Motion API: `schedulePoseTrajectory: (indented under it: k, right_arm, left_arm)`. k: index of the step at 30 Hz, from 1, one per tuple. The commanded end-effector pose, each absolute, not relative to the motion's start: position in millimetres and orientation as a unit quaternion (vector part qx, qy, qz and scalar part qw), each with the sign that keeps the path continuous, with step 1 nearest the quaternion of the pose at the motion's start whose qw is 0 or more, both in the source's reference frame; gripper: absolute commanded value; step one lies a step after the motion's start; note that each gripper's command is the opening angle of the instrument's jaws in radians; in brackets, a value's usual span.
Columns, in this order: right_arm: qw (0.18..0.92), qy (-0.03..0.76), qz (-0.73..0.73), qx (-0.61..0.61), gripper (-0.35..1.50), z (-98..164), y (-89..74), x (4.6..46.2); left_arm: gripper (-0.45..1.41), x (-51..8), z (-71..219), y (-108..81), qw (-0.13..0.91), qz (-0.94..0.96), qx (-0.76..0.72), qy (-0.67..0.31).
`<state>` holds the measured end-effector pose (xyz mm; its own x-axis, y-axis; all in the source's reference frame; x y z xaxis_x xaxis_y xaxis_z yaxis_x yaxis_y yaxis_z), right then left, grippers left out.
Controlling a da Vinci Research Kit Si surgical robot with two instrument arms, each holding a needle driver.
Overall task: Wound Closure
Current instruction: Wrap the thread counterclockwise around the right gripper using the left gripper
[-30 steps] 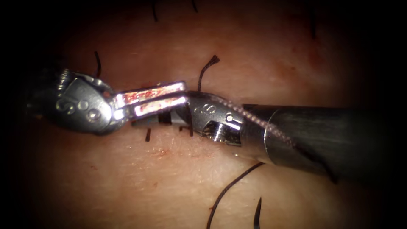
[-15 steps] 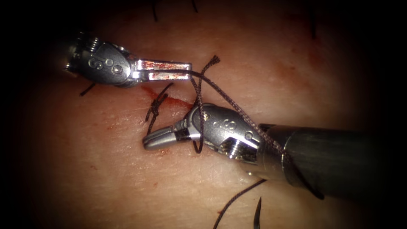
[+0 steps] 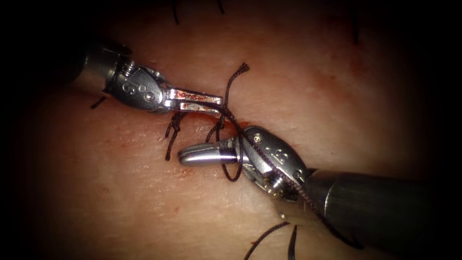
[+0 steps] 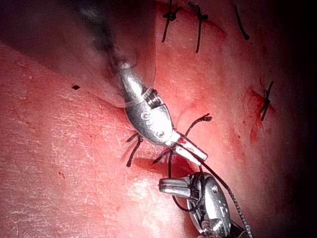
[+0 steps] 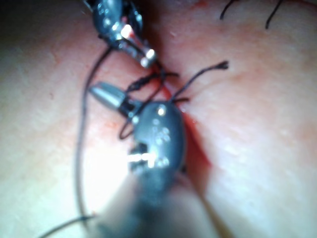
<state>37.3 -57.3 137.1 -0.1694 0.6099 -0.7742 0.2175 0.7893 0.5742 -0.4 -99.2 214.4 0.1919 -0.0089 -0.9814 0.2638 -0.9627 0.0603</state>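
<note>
My left tool comes in from the upper left, its jaws shut on the dark thread at their tips. From there the thread runs down over the right tool's wrist and along its shaft. My right tool lies just below with its jaws shut, holding nothing, and a loop of thread hangs around them. A short frayed thread tail rises above the cut. A knotted stitch sits left of the tools. The same pair shows as left tool and right tool, and as right tool and left tool.
The tissue has red fluid smeared along the cut. Earlier stitches cross the cut farther along, and another stitch lies to the side. Loose dark thread ends lie near the right shaft.
The tools parted from the cut; the left tool lifted up and slightly right with the thread, then came back down right. The right tool shifted right with thread looped around its jaws.
</note>
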Motion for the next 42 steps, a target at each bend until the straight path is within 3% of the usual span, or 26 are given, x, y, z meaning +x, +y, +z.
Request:
schedulePoseTrajectory:
  k: [1,20,35,36,38,39,40,42]
  right_arm:
    - [0.571,0.753,0.181,0.272,-0.35,137.7,-57.6,37.5]
    - [0.503,0.793,0.236,0.248,-0.35,137.4,-56.6,34.9]
    - [0.519,0.769,0.357,0.108,-0.35,137.7,-56.7,37.8]
    - [0.526,0.761,0.367,0.096,-0.18,137.7,-56.7,37.8]
    - [0.552,0.734,0.390,0.065,0.39,137.6,-56.7,37.8]
    - [0.560,0.726,0.396,0.057,0.51,137.5,-56.7,37.7]
    - [0.583,0.689,0.429,0.024,1.03,137.0,-56.7,37.3]
    - [0.588,0.681,0.436,0.016,1.06,136.8,-56.6,37.1]
  left_arm:
    - [-0.45,-0.8,215.4,-100.0,0.110,-0.629,0.764,0.086]
    - [-0.45,1.2,219.9,-103.4,0.112,-0.643,0.751,0.096]
    - [-0.45,-0.9,218.7,-105.3,0.106,-0.648,0.749,0.093]
    - [-0.45,-1.0,218.5,-105.3,0.105,-0.648,0.749,0.093]
    - [-0.45,-1.1,217.9,-104.9,0.102,-0.647,0.749,0.095]
    - [-0.45,-1.1,217.7,-104.8,0.102,-0.647,0.750,0.095]
    - [-0.45,-1.2,217.4,-104.3,0.100,-0.646,0.750,0.097]
    - [-0.45,-1.2,217.3,-104.2,0.100,-0.646,0.750,0.098]
